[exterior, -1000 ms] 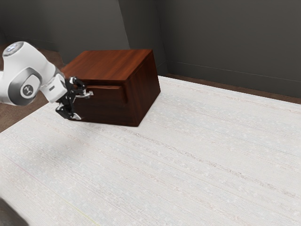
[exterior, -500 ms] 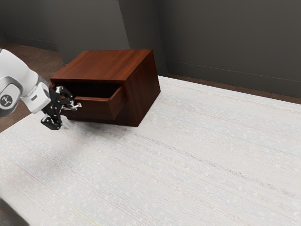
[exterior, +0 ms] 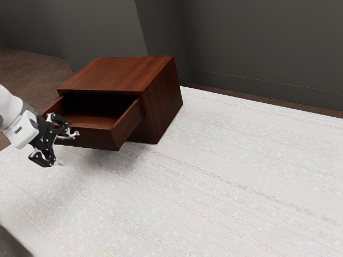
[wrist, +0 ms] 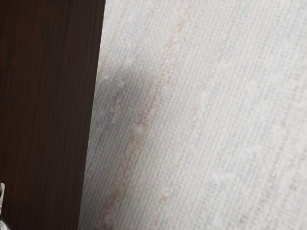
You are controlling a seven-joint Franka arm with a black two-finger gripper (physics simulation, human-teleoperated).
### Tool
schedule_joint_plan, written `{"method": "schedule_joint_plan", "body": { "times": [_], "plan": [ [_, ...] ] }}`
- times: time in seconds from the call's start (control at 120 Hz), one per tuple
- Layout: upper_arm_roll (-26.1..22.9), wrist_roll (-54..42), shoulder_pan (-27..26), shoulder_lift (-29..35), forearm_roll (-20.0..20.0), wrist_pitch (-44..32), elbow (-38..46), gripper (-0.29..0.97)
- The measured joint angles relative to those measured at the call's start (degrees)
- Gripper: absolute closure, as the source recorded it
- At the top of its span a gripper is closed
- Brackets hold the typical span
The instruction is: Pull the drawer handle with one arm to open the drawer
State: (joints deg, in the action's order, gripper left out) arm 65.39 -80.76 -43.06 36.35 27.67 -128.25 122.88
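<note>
Our fingers [exterior: 58,124] are spread wide open, the upper one hooked on the small silver handle [exterior: 71,134] and the other free below it, so the gripper [exterior: 63,131] has the drawer in hand. Just beyond the fingertips is the drawer [exterior: 96,140] front; the wrist view shows its dark wood close under the hand, with the pale table [exterior: 225,176] beside it. Behind the front, the drawer's open box runs back into the cabinet [exterior: 123,75], which stands farther from the fingers. A second ago the drawer was nearly flush with the cabinet. Since then our hand has drawn back toward the exterior view's left and the drawer has come with it. We judge it well open and the task nearly done.
</note>
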Motion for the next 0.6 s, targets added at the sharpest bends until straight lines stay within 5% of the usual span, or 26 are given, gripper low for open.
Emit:
{"method": "schedule_joint_plan", "body": {
  "times": [0.15,0.225,0.408,0.5,0.6],
  "plan": [
    [-4.19,0.21,5.37,1.55,-1.04,-0.32,3.12,0.23],
    [-8.09,0.34,8.38,2.04,-0.49,-0.44,3.15,0.63],
    [-25.80,0.53,20.85,2.92,-1.16,2.62,-2.73,0.21],
    [-35.20,3.55,22.01,-0.57,-2.75,11.90,-14.69,0.12],
    [-39.92,12.49,21.64,-4.65,-5.18,24.03,-23.22,0.07]
  ]
}}
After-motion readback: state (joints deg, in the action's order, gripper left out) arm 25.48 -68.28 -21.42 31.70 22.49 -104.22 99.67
